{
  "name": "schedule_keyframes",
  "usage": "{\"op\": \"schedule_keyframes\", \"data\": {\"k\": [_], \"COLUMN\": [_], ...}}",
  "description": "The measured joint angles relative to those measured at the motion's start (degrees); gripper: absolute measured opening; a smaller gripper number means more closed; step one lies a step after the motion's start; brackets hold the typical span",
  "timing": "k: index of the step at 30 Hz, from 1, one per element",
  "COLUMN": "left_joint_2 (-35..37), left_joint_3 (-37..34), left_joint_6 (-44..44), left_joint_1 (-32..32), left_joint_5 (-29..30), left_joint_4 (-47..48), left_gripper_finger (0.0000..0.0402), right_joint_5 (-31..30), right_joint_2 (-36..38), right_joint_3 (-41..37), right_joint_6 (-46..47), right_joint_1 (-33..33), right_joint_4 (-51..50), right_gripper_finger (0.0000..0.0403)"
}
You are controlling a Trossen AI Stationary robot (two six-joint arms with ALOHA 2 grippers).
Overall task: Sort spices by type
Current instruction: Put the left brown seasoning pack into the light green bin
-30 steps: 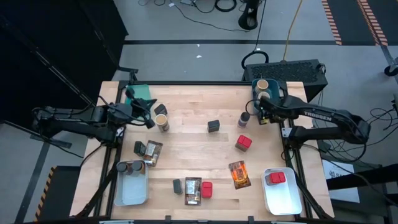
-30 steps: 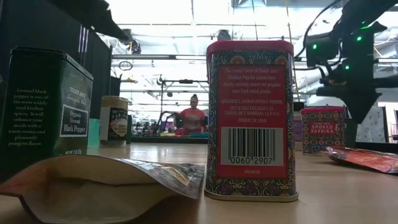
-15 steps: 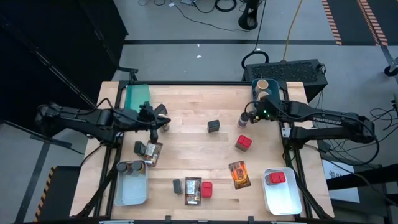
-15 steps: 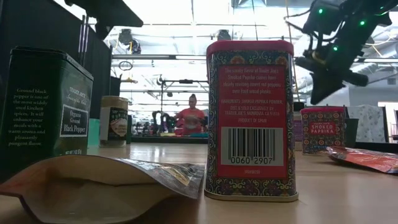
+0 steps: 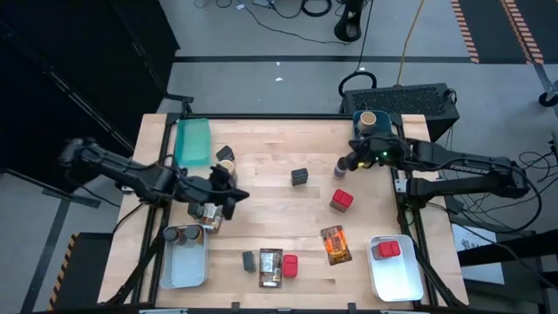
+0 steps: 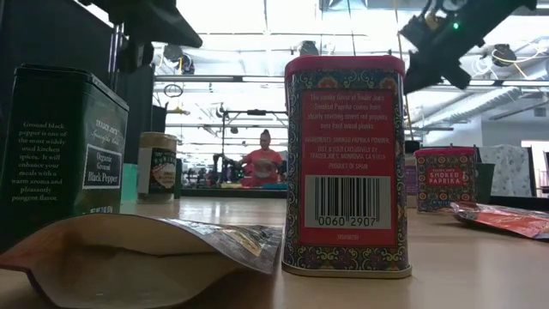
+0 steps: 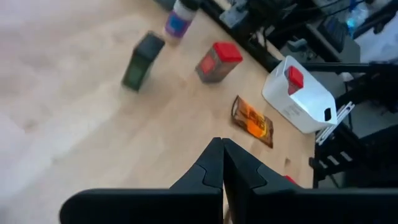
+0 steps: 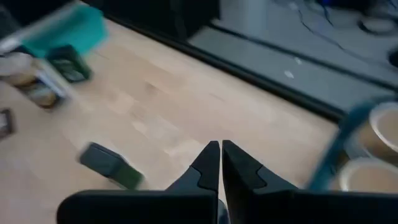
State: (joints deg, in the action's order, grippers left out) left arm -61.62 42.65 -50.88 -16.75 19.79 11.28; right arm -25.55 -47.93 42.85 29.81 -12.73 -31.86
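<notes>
We see both tools clenched on nothing: the left tool [image 5: 234,196] over the counter [image 5: 270,209] near a tan cylinder [image 5: 226,166], the right tool [image 5: 350,162] by a red tin [image 5: 341,201]. The tins look rigid, light and smooth; we would pinch their flat sides. The flat packet [image 5: 336,244] looks floppy.

Large robotics lab or workshop hall, pale wooden worktable [image 5: 270,187] on a grey concrete floor, black cables [image 5: 288,10] trailing, bright overhead ceiling lights [image 6: 257,17], seated person in red [image 6: 264,161] beyond.
</notes>
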Motion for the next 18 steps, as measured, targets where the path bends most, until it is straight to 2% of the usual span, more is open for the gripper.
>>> {"op": "schedule_keyframes", "data": {"k": [3,7,12,18], "left_joint_2": [-2.9,-6.9,-9.2,-9.5], "left_joint_3": [1.2,5.3,10.1,13.1], "left_joint_6": [-4.8,-6.3,-13.4,-25.9], "left_joint_1": [-0.6,-0.9,-1.6,-1.8], "left_joint_5": [0.0,0.6,0.1,-4.7], "left_joint_4": [0.5,2.6,15.1,31.1], "left_gripper_finger": [0.0004,0.0004,0.0004,0.0004], "right_joint_5": [0.4,0.4,0.3,0.3], "right_joint_2": [0.1,0.5,1.8,3.2], "right_joint_3": [0.0,0.0,0.0,0.0], "right_joint_6": [-2.6,-5.0,-6.7,-7.0], "right_joint_1": [1.3,2.0,2.0,2.0], "right_joint_4": [2.6,4.3,4.5,4.2], "right_gripper_finger": [0.0,0.0,0.0,0.0]}}
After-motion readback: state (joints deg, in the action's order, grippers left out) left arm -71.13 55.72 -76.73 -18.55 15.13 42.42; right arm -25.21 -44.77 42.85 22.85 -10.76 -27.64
